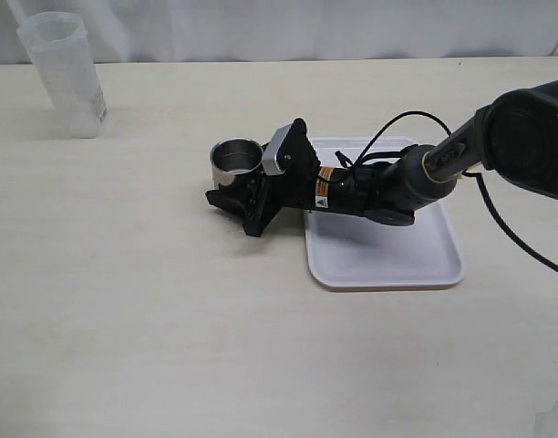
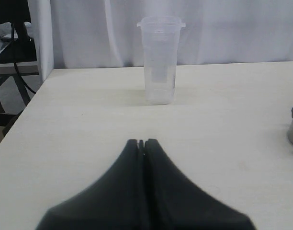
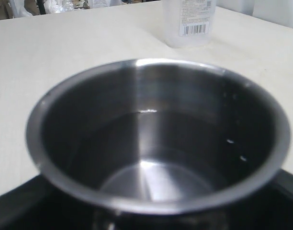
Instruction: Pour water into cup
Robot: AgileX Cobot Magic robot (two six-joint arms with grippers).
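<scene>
brushed-steel cup (image 3: pixel 137 81) with water (image 3: pixel 151 143) in it sits gripped in the right gripper's (image 1: pixel 233 194) wide jaws beside the white tray (image 1: pixel 388 265), while the left gripper's (image 2: pixel 142 142) jaws are pressed together, facing the plastic container (image 2: pixel 159 62).

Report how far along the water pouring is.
Done, it seems: the cup already holds water, and the plastic container stands upright, apart. In hand: the right gripper grips the cup. The left gripper is shut, empty. Little appears left.

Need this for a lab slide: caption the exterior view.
Right gripper holds the steel cup beside a white tray; the translucent plastic container stands apart near the table's far-left corner.
</scene>
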